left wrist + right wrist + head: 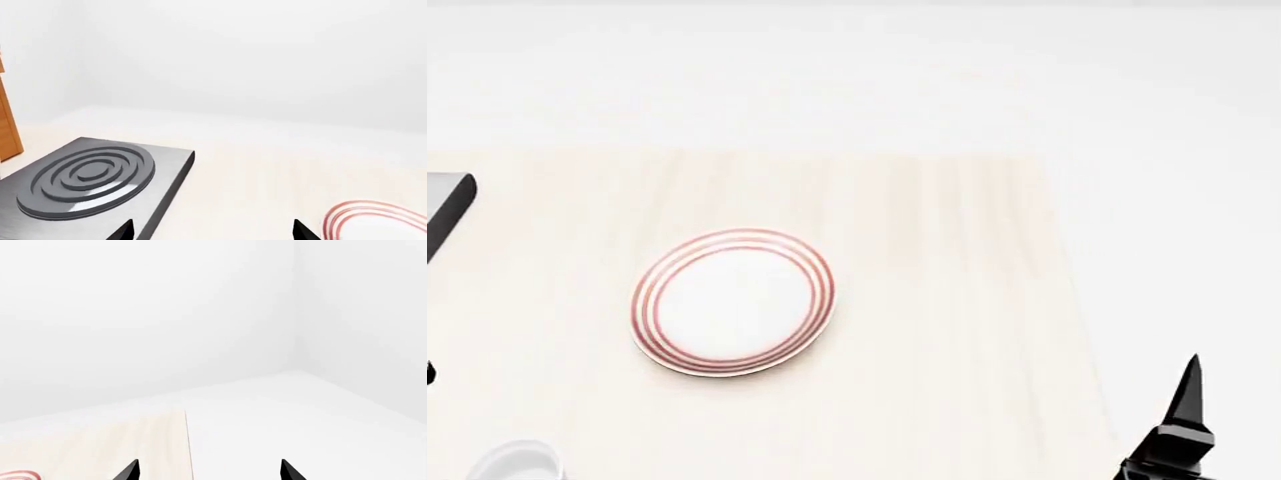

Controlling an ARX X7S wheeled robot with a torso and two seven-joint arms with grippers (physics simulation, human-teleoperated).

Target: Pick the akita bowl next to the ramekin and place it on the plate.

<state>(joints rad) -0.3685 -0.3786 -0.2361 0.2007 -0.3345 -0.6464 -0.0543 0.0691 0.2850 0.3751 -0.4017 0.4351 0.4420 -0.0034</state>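
Note:
The plate (731, 303), white with thin red rings, lies on the pale wooden table (961, 300) with nothing on it. Part of its rim (373, 220) shows in the left wrist view. A plain white round dish, the ramekin (514, 462), is cut off at the near left corner of the head view. The akita bowl is out of view. My left gripper (213, 236) is open over bare table, between the stove and the plate. My right gripper (209, 475) is open near the table's right edge; one of its fingers (1189, 400) pokes up at the head view's lower right.
A grey stove top with a ringed burner (87, 175) sits at the table's left; its corner (447, 215) shows in the head view. A brown wooden panel (8, 130) stands beyond it. The table's right edge (189, 440) borders white floor and walls.

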